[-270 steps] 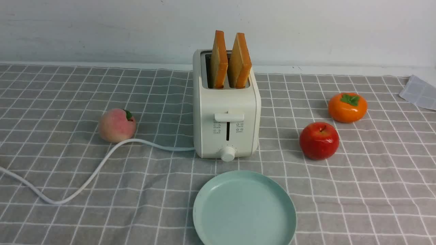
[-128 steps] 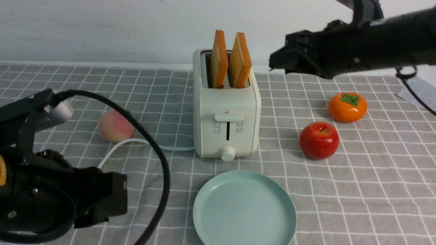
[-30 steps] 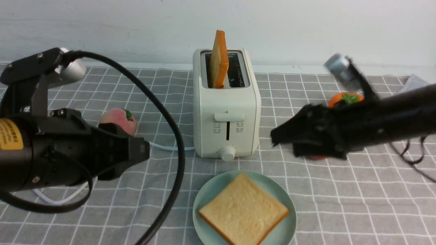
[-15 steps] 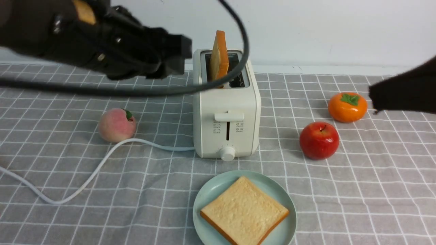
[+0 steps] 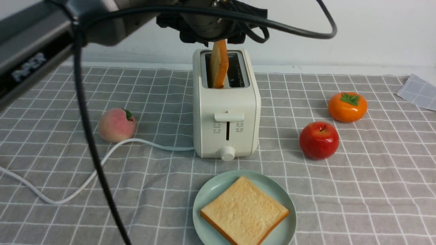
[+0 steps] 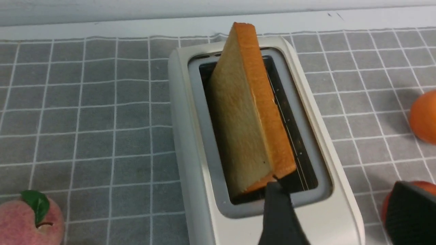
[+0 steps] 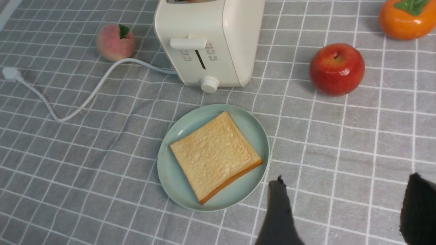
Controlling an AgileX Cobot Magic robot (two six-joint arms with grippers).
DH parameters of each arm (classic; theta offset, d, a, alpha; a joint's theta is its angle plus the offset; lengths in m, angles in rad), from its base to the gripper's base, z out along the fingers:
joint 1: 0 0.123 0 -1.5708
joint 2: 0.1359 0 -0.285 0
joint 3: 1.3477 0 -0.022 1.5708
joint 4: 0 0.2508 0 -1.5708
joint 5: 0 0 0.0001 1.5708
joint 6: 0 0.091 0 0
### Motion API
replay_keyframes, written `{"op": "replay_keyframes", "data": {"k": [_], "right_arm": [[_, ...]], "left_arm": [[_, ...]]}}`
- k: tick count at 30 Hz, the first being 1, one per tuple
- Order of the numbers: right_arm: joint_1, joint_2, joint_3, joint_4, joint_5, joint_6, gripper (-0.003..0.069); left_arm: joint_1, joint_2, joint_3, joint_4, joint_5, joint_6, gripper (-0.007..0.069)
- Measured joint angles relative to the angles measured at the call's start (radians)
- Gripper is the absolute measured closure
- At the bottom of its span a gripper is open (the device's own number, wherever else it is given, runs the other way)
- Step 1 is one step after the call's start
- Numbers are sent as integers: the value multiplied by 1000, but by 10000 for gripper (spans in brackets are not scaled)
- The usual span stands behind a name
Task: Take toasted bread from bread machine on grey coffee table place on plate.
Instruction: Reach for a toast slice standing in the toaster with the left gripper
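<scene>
Okay, left gripper (image 6: 339, 187) spread, nothing between its fingers, over the toaster (image 5: 226, 102). Right gripper (image 7: 346, 178) also spread, nothing pinched, over the grey coffee table (image 5: 340, 204); it's out of the front view. One toast slice (image 5: 219, 66) stands in the left slot, slightly tilted, top well above the slot, crust edge facing front. Right slot (image 6: 293, 136) runs alongside, giving a narrow dark gap beside the bread. Other toast slice (image 7: 216, 154) lies flat on the green plate (image 7: 177, 190), turned cornerwise, corners near the rim, with wider plate margin beside its straight edges. Strip of checked cloth between toaster front and plate. Peach (image 5: 117, 125) left of toaster, touching or nearly touching the white cord (image 5: 102, 160), can't tell. Apple (image 5: 319, 140) and persimmon (image 5: 347, 107) on the right, apart from the toaster, cloth showing between. Front view cuts off the plate's near edge; right wrist view shows the full rim.
</scene>
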Motion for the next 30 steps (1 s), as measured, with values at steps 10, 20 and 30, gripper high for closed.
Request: {"op": "replay_keyframes", "data": {"k": [10, 20, 30], "right_arm": [[1, -9, 74, 66, -9, 0, 200], [41, -9, 75, 66, -3, 0, 200], [41, -9, 75, 75, -3, 0, 200]], "left_arm": [[27, 122, -16, 79, -86, -45, 215], [39, 212, -16, 130, -143, -166, 213], [39, 218, -16, 139, -151, -168, 344]]}}
